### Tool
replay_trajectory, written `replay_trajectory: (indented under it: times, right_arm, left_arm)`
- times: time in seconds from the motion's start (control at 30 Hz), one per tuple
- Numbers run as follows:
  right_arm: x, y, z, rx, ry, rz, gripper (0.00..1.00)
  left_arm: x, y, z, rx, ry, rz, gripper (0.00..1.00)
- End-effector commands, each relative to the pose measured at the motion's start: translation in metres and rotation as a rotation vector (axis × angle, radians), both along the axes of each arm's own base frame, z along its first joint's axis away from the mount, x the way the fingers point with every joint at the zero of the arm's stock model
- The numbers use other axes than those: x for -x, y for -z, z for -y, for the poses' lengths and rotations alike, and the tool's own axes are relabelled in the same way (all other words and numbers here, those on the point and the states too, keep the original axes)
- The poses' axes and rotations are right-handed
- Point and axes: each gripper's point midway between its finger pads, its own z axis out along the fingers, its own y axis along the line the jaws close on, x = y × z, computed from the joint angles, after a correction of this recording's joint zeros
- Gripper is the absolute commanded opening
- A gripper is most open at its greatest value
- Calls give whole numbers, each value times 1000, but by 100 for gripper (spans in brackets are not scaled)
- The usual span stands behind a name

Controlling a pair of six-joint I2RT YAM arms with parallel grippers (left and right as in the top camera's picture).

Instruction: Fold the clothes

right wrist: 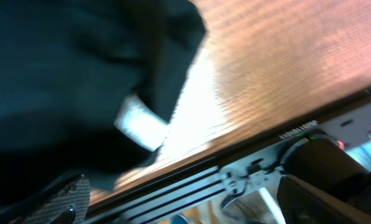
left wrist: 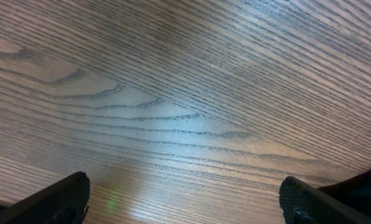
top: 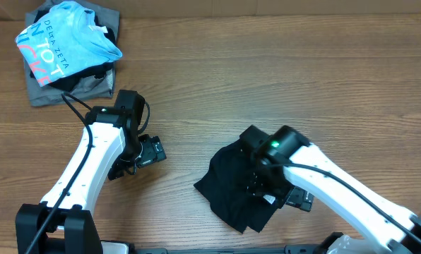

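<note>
Right gripper (right wrist: 182, 194), jaws spread, hung just over black T-shirt (top: 226, 185), nothing pinched; left gripper (left wrist: 185, 200) also spread, over bare table (left wrist: 185, 93). Risk: a finger could've snagged thin fabric on lift-off, undoing the fold.

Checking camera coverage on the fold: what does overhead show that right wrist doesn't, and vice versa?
Overhead only: most of the outline of the black T-shirt, the left arm, and the light blue DELTA ZETA shirt on the grey garment at the far left.
Right wrist only: a close view of the metal rail below the table's front edge, and the right hand, open.
Both: the T-shirt, its small white label, and the wooden table.
</note>
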Motion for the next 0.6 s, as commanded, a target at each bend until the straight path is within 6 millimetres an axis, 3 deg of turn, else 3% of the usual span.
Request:
replay_trajectory:
  times: [0.0,0.17,0.23,0.3,0.57]
  right_arm:
    - [-11,-32,-11,-109,-12,114,100]
    - [-17,-40,-45,-312,-237,151,100]
    - [-19,-37,-64,-398,-384,167,100]
    - [-18,-30,-70,-412,-470,168,100]
    - [4,18,-81,-434,-433,-15,100]
  left_arm:
    - [1,1,-4,-13,4,-5,100]
    - [0,1,-4,-13,4,2,100]
    - [0,1,-4,-13,4,1,100]
    - [1,1,-4,-12,4,-3,100]
    - [2,1,-4,-11,4,-7,100]
